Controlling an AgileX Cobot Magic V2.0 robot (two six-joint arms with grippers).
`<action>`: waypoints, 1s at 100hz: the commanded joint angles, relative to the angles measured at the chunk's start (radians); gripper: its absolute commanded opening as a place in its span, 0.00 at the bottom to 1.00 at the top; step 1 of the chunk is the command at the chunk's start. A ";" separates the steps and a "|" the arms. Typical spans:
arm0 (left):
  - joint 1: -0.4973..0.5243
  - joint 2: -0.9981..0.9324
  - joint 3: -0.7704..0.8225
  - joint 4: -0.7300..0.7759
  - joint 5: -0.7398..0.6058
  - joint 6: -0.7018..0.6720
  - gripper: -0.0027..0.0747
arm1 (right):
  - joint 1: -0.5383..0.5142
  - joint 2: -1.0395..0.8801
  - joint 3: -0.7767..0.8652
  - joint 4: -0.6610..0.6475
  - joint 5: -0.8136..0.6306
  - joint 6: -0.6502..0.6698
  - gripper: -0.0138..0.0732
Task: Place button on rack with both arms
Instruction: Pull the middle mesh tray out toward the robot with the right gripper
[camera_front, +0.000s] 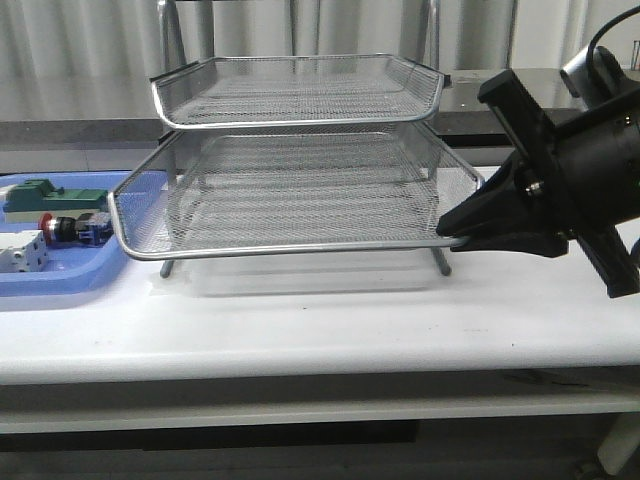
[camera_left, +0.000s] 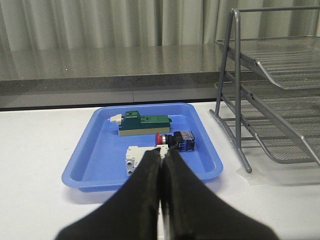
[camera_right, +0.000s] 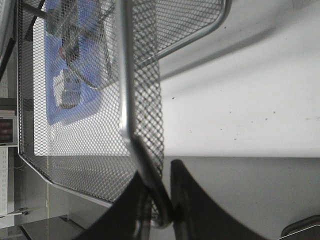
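The button (camera_front: 72, 229) lies on its side in the blue tray (camera_front: 60, 280) at the table's left; its red head (camera_left: 160, 138) and black-and-blue body (camera_left: 182, 140) show in the left wrist view. My left gripper (camera_left: 161, 151) is shut and empty, hovering short of the button, over the tray's near side; it is outside the front view. The silver mesh rack (camera_front: 290, 245) stands mid-table, its bottom tray slid forward. My right gripper (camera_front: 452, 232) is opening at that tray's right front corner, the rim (camera_right: 125, 75) running between its fingers (camera_right: 142, 200).
A green block (camera_left: 145, 123) and a white block (camera_left: 136, 156) share the blue tray (camera_left: 80, 170) with the button. The rack's frame post (camera_left: 235, 100) stands just right of the tray. The table's front edge runs close below the rack.
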 joint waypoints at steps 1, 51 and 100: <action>0.001 -0.034 0.047 -0.008 -0.079 -0.010 0.01 | -0.001 -0.037 -0.006 -0.003 0.046 -0.005 0.38; 0.001 -0.034 0.047 -0.008 -0.079 -0.010 0.01 | -0.001 -0.164 -0.006 -0.079 0.091 -0.037 0.72; 0.001 -0.034 0.047 -0.008 -0.079 -0.010 0.01 | -0.001 -0.447 -0.011 -0.786 0.018 0.454 0.72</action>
